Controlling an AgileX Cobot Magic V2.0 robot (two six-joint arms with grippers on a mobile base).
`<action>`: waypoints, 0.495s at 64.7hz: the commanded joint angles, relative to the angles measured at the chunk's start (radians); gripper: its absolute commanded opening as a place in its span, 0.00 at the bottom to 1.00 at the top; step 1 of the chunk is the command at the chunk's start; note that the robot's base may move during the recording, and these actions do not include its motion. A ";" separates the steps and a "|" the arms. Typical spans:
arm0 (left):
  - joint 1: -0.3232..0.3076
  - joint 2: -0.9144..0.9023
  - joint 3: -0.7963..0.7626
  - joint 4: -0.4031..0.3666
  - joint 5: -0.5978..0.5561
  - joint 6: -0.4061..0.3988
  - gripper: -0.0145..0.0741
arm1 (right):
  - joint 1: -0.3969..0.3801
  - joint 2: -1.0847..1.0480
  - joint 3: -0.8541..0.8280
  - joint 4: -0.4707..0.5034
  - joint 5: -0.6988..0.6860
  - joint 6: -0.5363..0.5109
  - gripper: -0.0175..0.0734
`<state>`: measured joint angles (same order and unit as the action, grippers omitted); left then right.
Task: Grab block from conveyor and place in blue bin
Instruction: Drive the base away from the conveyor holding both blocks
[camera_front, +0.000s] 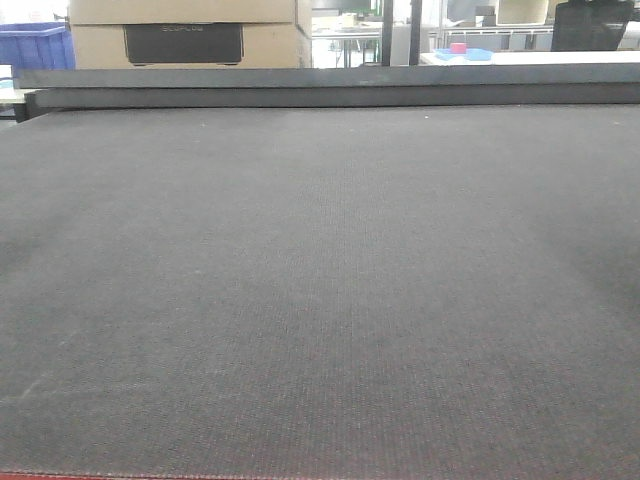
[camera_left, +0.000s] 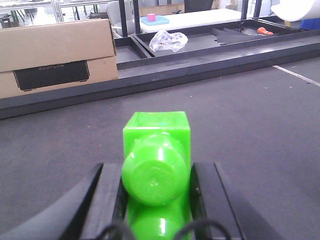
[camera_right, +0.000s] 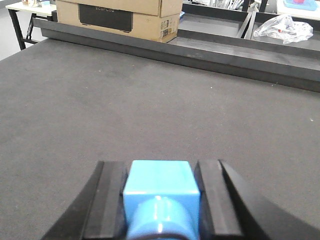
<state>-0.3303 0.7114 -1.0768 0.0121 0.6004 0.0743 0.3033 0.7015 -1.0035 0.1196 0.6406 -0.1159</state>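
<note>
The conveyor (camera_front: 320, 280) is a wide dark grey woven belt filling the front view, with no loose block and neither gripper showing on it there. The blue bin (camera_front: 35, 45) is at the far left, beyond the belt, only partly in view. In the left wrist view my left gripper (camera_left: 156, 170) is shut on a bright green block (camera_left: 156, 140) with round studs, held above the belt. My right gripper (camera_right: 160, 172) is shut on a light blue block (camera_right: 159, 182), its black fingers (camera_right: 111, 200) pressed to both sides.
A dark raised rail (camera_front: 330, 85) runs along the belt's far edge. Behind it stands a cardboard box (camera_front: 185, 35), and a white table (camera_front: 560, 57) carries small pink and blue items. A crumpled clear plastic bag (camera_left: 168, 40) lies in a black frame beyond the rail.
</note>
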 joint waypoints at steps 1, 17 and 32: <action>-0.006 -0.006 -0.001 0.002 -0.015 -0.008 0.04 | 0.000 -0.003 0.003 -0.005 -0.021 -0.007 0.03; -0.006 -0.006 -0.001 0.002 -0.015 -0.008 0.04 | 0.000 -0.003 0.003 -0.005 -0.021 -0.007 0.03; -0.006 -0.006 -0.001 0.002 -0.015 -0.008 0.04 | 0.000 -0.003 0.003 -0.005 -0.021 -0.007 0.03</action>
<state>-0.3303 0.7105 -1.0768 0.0159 0.6004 0.0743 0.3033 0.7015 -1.0035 0.1196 0.6406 -0.1159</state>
